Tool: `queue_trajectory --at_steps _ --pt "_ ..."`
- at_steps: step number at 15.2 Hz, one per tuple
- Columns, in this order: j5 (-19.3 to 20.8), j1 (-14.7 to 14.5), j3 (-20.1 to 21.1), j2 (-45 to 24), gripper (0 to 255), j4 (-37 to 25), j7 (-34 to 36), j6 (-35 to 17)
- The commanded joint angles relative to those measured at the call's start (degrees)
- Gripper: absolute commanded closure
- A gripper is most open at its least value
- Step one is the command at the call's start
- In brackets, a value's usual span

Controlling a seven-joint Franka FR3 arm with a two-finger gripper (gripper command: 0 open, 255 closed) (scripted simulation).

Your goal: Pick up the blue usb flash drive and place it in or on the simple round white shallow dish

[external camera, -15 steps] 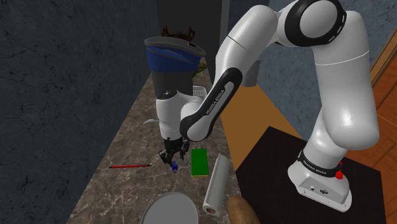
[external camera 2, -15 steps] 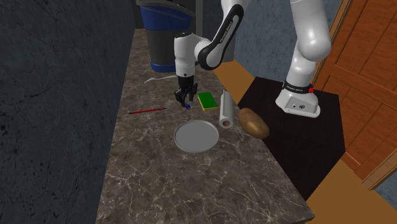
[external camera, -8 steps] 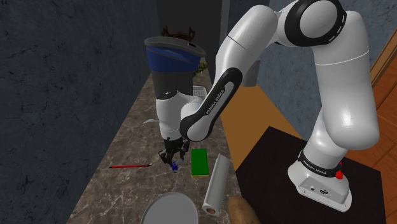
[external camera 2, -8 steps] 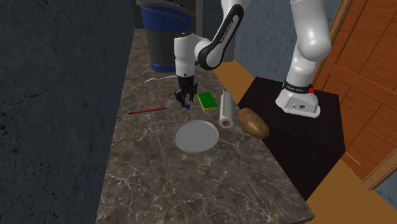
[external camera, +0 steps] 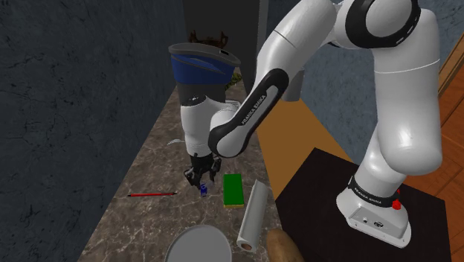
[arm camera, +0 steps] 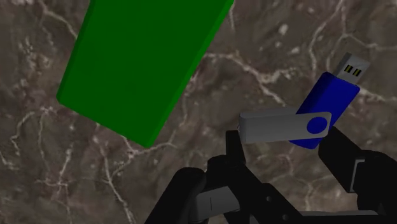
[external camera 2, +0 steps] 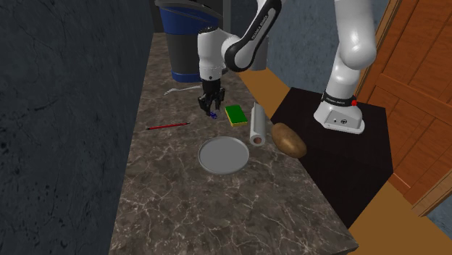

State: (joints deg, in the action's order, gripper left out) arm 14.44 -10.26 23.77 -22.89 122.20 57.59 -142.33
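Lift is on: the gripper (external camera 2: 212,109) now sits higher over the counter (external camera 2: 188,210) than it did half a sec ago, and the forearm has swung up w/ it. The flash drive (arm camera: 324,105) has come up too. It has a blue body and a grey swivel cover, with the connector pointing away from the hand, and it's clasped between the two black fingers (arm camera: 347,159), which are still well apart, roughly the swivel cover's own length. In the wrist view the marble lies well behind the drive, so I judge it is clear of the surface and the grasp has taken.

That means the pick is done, and what's left is the carry and the release. The dish (external camera 2: 224,155) (grey in these renders, round and shallow) lies about midway between the counter's two long edges, farther from the bin (external camera 2: 190,29) end than the gripper is. The path to it looks open. The green sponge (external camera 2: 235,114) is just beside the gripper toward the stand-side edge, and the red pen (external camera 2: 168,126) is off toward the wall-side edge.

One worry: the drive sits tilted in the fingertips and is held mostly by its cover end, so I'd move slowly and set it low over the dish before letting go.
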Motion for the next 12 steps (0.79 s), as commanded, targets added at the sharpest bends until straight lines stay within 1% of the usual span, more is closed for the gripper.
queue_trajectory --at_steps 1,12 --pt "-0.9 0.4 0.5 1.2 255 -0.1 -0.6 1.2" --pt "-5.3 2.1 2.8 7.6 255 -1.1 -3.6 8.0"
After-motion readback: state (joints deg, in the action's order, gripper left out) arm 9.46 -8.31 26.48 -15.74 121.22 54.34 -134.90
